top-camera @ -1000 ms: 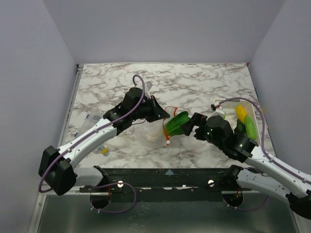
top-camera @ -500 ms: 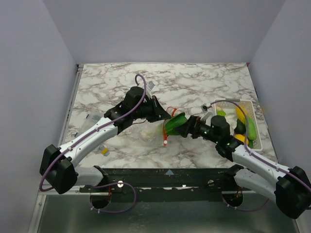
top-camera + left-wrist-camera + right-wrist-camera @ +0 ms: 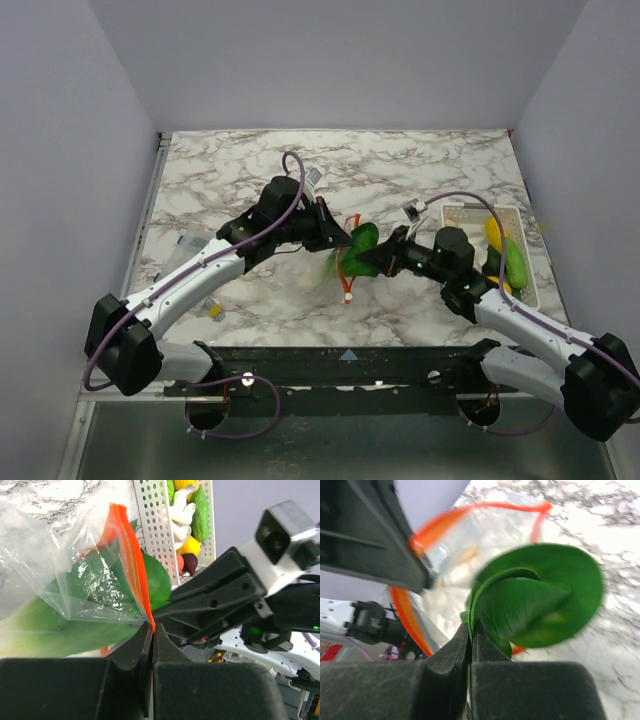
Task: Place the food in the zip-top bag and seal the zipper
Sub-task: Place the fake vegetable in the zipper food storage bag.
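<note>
Green leafy vegetable [image 3: 540, 595] in right gripper [image 3: 471, 628] seemingly sits inside zip-top bag [image 3: 60, 545].

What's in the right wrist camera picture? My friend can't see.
The right fingers pinch a green leafy vegetable at the open mouth of the clear bag, rimmed by an orange zipper. The left fingers hold its edge.

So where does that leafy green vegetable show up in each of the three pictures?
Top external: the leafy green vegetable sits near the centre.
Left wrist: the vegetable is left of centre, behind the clear plastic of the zip-top bag.
Right wrist: the vegetable is centre-right, large and close.
Shared landmark: the red-orange zipper, right beside it in every view.
</note>
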Robot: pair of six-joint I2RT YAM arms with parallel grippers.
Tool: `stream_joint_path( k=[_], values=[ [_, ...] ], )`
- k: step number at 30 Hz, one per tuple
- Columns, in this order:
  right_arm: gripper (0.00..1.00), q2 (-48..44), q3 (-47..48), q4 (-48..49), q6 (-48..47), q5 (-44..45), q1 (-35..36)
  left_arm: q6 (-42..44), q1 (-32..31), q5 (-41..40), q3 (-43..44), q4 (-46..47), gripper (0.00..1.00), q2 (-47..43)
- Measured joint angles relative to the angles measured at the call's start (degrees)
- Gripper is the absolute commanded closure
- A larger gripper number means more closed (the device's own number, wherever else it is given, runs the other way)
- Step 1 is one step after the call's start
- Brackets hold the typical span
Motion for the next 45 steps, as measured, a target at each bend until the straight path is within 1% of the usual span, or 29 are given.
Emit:
stream_joint_path(
  k=[6,10,15,18,20,21,22,23,24,26,29,31,34,36,38,39,41,43,45],
  values=[
    [0.99,3.32,13.46,-11.47,-4.24,-2.32,2.67,0.57,0.04,0.17,1.14,-0.2,1.0,0.39],
    [0.99,6.84,16.04,-14.1,-3.74,-1.64,3.63,0.0,0.31,1.22,1.66,1.27,1.0,0.37],
    [0.99,11.72,16.35,-15.13,-3.3,4.61,5.62,-2.58,-0.63,3.89,1.03,4.04,1.0,-0.35],
    [0.98,14.97,19.41,-16.17,-3.41,9.16,8.0,-4.2,-0.74,4.87,-0.55,5.7,1.0,-1.27],
    [0.88,17.66,22.27,-17.59,-3.26,11.08,8.79,-4.81,0.04,4.76,-1.07,5.62,1.0,-1.64],
    [0.81,18.97,23.54,-18.21,-2.91,11.91,8.9,-5.35,0.48,4.79,-1.36,6.21,1.0,-1.7],
    [0.73,20.02,24.74,-19.3,-2.69,12.46,9.07,-5.57,0.5,4.46,-1.73,6.71,1.0,-1.7],
    [0.62,20.24,25.31,-20.44,-2.03,13.03,9.14,-5.86,0.63,4.31,-2.32,7.28,1.0,-1.81],
    [0.57,20.06,25.53,-21.55,-1.33,13.62,9.29,-6.23,0.76,4.39,-2.67,7.61,1.0,-1.86],
    [0.51,18.95,25.55,-25.09,-0.15,14.67,9.49,-6.64,0.76,4.37,-3.98,8.35,1.0,-2.49],
    [0.44,17.55,27.19,-33.68,1.36,16.46,9.77,-6.95,1.01,4.37,-6.14,9.22,1.0,-4.24],
    [0.4,16.44,28.76,-38.93,2.29,17.05,9.81,-7.08,2.05,4.15,-7.52,10.05,1.0,-4.85],
    [0.3,12.63,29.73,-44.02,3.45,17.18,10.08,-7.89,4.39,3.76,-10.29,11.41,1.0,-4.61],
    [0.28,9.01,29.81,-46.64,4.39,17.42,10.16,-8.2,5.35,3.72,-11.13,11.32,1.0,-4.15],
    [0.28,4.7,29.83,-49.09,5.18,18.69,10.19,-8.41,5.64,3.74,-11.23,11.32,1.0,-3.61],
    [0.28,4.46,29.83,-49.13,5.29,18.78,10.19,-8.48,5.64,3.76,-11.23,11.32,1.0,-3.54],
    [0.31,2.51,29.44,-49.77,6.25,20.61,9.66,-8.5,5.64,3.76,-11.15,11.32,1.0,-3.56],
    [0.33,0.48,26.88,-48.61,7.98,21.68,8.39,-8.48,5.64,3.76,-10.86,11.26,1.0,-3.56],
    [0.34,-1.73,22.47,-47.12,10.8,22.03,6.75,-8.46,5.64,3.78,-10.54,11.17,1.0,-3.56]
  ],
)
